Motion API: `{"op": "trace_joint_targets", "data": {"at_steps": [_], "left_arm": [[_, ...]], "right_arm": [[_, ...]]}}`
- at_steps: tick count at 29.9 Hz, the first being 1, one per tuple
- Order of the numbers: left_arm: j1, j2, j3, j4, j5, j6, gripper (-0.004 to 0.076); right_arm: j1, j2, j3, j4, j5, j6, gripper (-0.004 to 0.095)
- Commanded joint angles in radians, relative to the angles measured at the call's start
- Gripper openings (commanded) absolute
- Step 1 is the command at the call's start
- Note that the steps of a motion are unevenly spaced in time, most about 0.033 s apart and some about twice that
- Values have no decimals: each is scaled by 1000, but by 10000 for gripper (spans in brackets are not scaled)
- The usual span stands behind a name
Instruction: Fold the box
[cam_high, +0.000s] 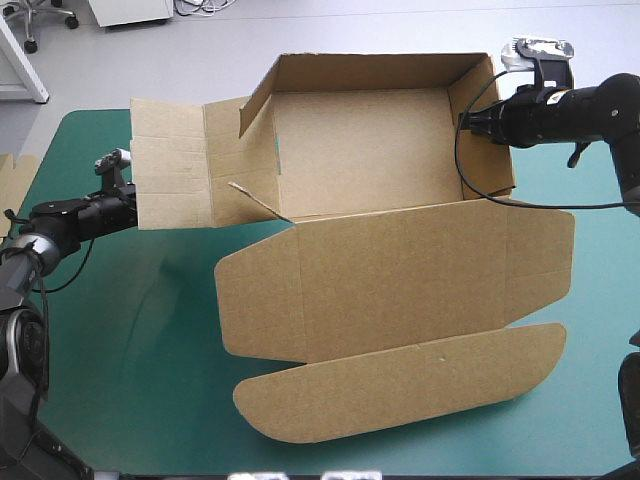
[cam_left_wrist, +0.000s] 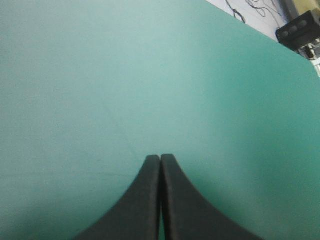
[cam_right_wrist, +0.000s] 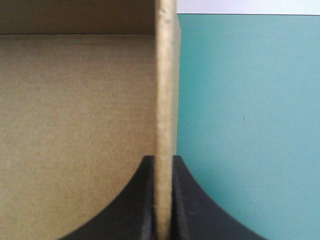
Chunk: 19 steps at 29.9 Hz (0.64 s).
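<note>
Two tools differ: the right tool (cam_right_wrist: 163, 160) pinches the right wall (cam_high: 490, 130) of the box (cam_high: 360, 150), which sits toward the surface's (cam_high: 130, 330) far edge. The left tool (cam_left_wrist: 160, 159), closed on nothing, is under the outspread left flap (cam_high: 170, 165), so it looks the nearer one for raising it.

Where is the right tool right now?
In the high view the right tool is toward the table's far right, shut on the raised right wall of the box. The right wrist view shows that wall pinched in it.
</note>
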Motion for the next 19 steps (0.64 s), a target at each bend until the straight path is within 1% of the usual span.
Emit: {"op": "trace_joint_targets", "data": {"at_steps": [1, 3, 6, 12, 13, 19], "left_arm": [[-41, -45, -30, -92, 48, 12, -10], [-48, -45, -30, -109, 106, 12, -10], [-49, -45, -30, -191, 233, 12, -10], [-51, -45, -30, -368, 490, 31, -10], [-53, -45, -30, -382, 515, 31, -10], [-108, -45, -88, -319, 515, -7, -9]], "right_arm": [[-1, -38, -22, 57, -50, 1, -13], [-1, -35, -22, 53, -50, 1, -13], [-1, -35, -22, 41, -62, 1, -13], [-1, -31, -22, -47, -93, 21, -13], [-1, -30, -22, -48, -93, 21, -13], [-1, -27, -22, -36, -112, 21, -13]]}}
